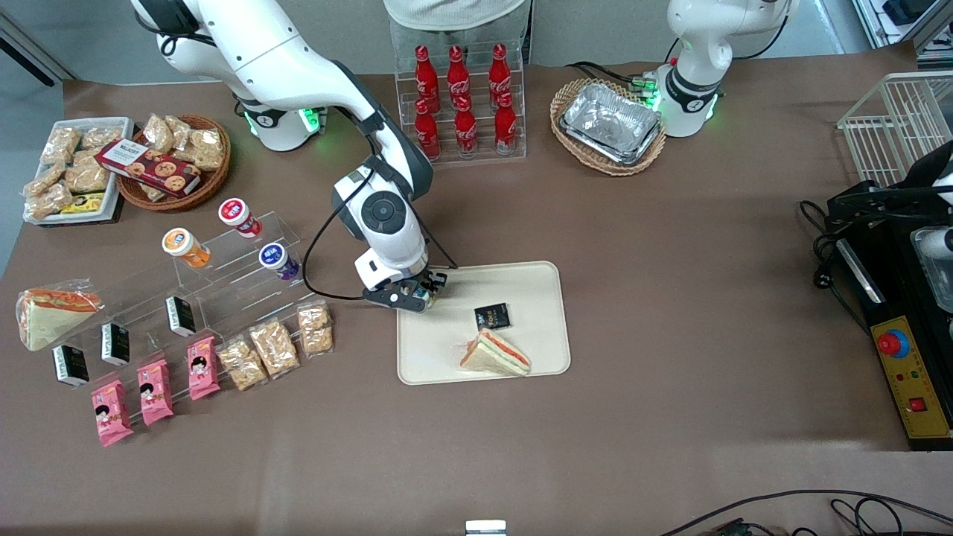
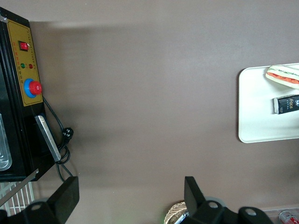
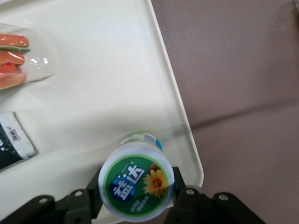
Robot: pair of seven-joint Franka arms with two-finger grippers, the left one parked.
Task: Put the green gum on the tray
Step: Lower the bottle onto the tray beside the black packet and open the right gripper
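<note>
green gum (image 3: 136, 186) clamped in gripper (image 1: 419, 292) over tray (image 1: 536, 298) corner, nr sandwich (image 1: 494, 353) & black packet (image 1: 492, 317).

A wrapped sandwich (image 1: 495, 353) lies near a black packet (image 1: 492, 317).

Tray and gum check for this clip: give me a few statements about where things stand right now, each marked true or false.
1. The gripper is shut on the green gum. True.
2. The green gum is above the tray, near one of its corners. True.
3. The tray has nothing on it. False: a sandwich and a small black packet lie on it.
4. The orange gum is on the tray too. False: it sits on the clear stepped stand, toward the working arm's end of the table.
5. The sandwich is nearer the front camera than the black packet. True.
</note>
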